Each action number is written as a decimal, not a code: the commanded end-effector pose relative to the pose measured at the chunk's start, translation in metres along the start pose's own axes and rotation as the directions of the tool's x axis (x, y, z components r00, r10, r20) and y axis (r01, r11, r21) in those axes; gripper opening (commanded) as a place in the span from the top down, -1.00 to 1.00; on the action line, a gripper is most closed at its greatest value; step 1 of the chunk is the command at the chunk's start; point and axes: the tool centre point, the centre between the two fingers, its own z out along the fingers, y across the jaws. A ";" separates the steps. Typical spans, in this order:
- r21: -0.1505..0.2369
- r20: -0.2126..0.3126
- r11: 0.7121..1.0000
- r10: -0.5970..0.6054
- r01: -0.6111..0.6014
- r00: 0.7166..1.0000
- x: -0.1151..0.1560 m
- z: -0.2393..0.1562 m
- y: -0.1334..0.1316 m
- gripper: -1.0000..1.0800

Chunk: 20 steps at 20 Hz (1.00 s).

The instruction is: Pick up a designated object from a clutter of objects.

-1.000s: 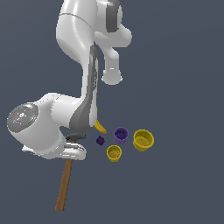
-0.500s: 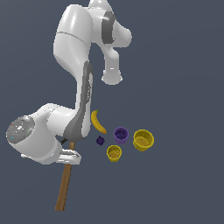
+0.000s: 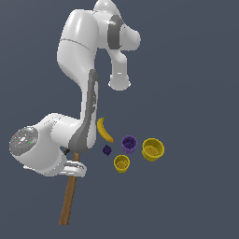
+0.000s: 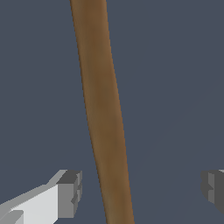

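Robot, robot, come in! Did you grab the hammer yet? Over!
Gripper open, straddling the hammer handle. Not grabbed yet. Nothing between the fingers and the handle.

no readable text, no labels, no brand marks, no numbers, no signs on any object or on the robot arm

Only a plain dark grey-blue ground (image 3: 196, 70), flat and uniform, fills both views. No markings, edges or texture on it; nothing else non-task visible.
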 end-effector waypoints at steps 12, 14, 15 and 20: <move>0.001 0.000 1.000 0.000 0.000 1.000 0.000 0.043 0.000 -0.92; 0.001 0.000 1.000 0.000 0.000 1.000 0.000 0.043 0.000 1.00; 0.001 0.000 1.000 0.000 0.000 1.000 0.000 0.043 0.000 1.00; 0.001 0.000 1.000 0.000 0.000 1.000 0.000 0.043 0.000 1.00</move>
